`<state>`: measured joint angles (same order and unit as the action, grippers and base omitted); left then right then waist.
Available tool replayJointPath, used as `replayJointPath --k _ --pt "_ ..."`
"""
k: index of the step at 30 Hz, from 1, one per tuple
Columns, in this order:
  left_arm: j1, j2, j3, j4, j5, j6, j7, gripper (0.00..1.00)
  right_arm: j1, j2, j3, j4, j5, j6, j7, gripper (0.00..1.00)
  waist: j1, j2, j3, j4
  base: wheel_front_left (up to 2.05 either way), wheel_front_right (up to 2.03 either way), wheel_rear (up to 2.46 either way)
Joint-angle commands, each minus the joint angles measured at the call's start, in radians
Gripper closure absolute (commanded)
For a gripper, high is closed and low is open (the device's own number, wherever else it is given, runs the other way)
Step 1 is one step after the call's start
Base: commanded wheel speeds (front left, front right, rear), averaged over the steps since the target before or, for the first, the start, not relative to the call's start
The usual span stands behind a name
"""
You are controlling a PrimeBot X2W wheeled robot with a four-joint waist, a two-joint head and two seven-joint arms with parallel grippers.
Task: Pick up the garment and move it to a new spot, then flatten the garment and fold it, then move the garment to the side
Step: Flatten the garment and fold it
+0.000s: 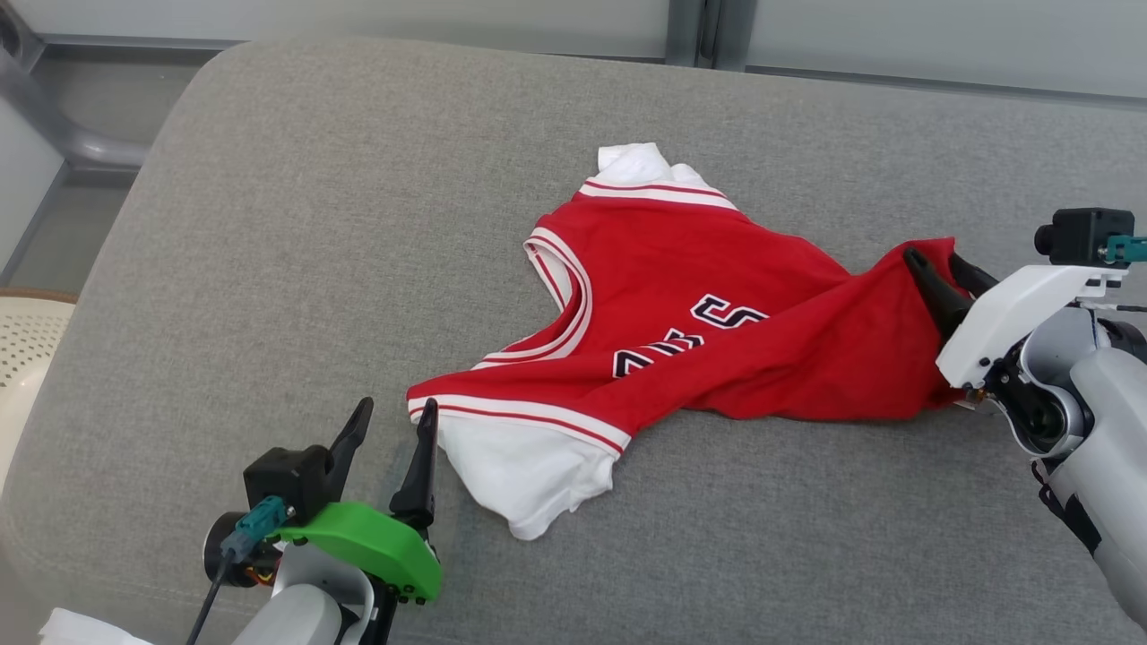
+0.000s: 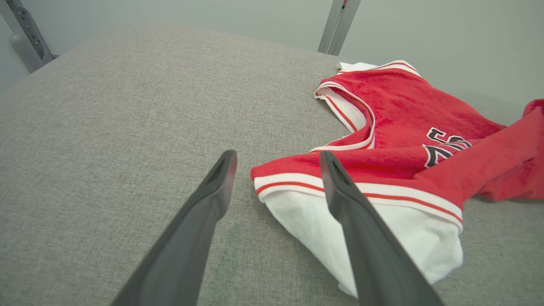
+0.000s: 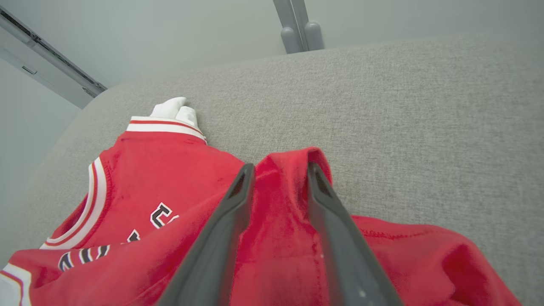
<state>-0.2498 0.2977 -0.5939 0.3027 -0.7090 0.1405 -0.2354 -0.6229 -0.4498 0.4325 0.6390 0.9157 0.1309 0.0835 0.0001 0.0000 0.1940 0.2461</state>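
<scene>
At the far left, beside the grey cushion [image 1: 269,224], stands one cream perforated object [image 1: 27,345]. Next comes the left tool [image 1: 398,405] [image 2: 277,156]. Its two dark fingers are spread apart and hold nothing, and they hang low over the bare cushion. Just to the right of its right finger begins the one garment [image 1: 681,260] [image 2: 395,102] [image 3: 170,170], a red jersey with white and red stripes and dark letters. It lies crumpled on the cushion between the two tools. One white sleeve [image 1: 520,475] [image 2: 403,242] lies directly beside the left tool. A second white sleeve [image 1: 636,166] [image 3: 174,108] lies at the far edge, well ahead of both tools. At the right, the right tool [image 1: 935,258] [image 3: 280,167] is partly open at the garment. One raised red fold stands loose between its two parted fingers, and more red cloth lies bunched under them.
</scene>
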Motion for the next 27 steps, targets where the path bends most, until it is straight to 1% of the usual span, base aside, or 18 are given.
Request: replayJointPath --k 1,7,11,14,18,25,26,27 --pt "-0.011 0.007 0.002 0.005 0.003 -0.003 -0.005 0.00 -0.007 -0.007 0.014 0.001 0.019 0.000 -0.029 0.00 -0.0001 0.0000 -0.015 -0.016 0.00 0.00 0.00" --pt "0.019 0.020 0.005 0.000 -0.005 0.007 -0.004 0.00 0.057 -0.044 0.054 -0.056 0.084 0.000 -0.152 0.00 -0.0001 0.0000 -0.060 -0.053 0.00 0.00 0.00" --pt "0.027 0.023 0.000 -0.011 -0.008 0.010 0.003 0.00 0.115 -0.075 0.080 -0.101 0.114 0.000 -0.178 0.00 -0.0001 0.0000 -0.070 -0.066 0.00 0.00 0.00" --pt "0.032 0.027 -0.002 -0.021 -0.009 0.013 0.006 0.00 0.142 -0.086 0.104 -0.130 0.131 0.000 -0.158 0.00 -0.0001 0.0000 -0.063 -0.071 0.00 0.00 0.00" --pt "0.023 0.030 -0.006 -0.031 -0.006 0.017 0.012 0.00 0.117 -0.087 0.118 -0.126 0.134 0.000 -0.134 0.00 -0.0001 0.0000 -0.045 -0.070 0.00 0.00 0.00" --pt "0.008 0.026 -0.013 -0.027 -0.005 0.014 0.018 0.00 0.025 -0.065 0.131 -0.012 0.117 0.000 -0.012 0.00 -0.0001 0.0000 -0.027 -0.045 0.00 0.00 0.00" --pt "0.008 0.025 -0.014 -0.025 -0.006 0.014 0.017 0.00 0.018 -0.060 0.131 0.000 0.115 0.000 -0.005 0.06 -0.0001 0.0000 -0.028 -0.041 0.00 0.00 0.00" --pt "0.010 0.024 -0.015 -0.023 -0.008 0.013 0.018 0.00 0.010 -0.058 0.130 0.009 0.110 0.000 -0.002 0.30 -0.0001 0.0000 -0.030 -0.037 0.00 0.00 0.00"
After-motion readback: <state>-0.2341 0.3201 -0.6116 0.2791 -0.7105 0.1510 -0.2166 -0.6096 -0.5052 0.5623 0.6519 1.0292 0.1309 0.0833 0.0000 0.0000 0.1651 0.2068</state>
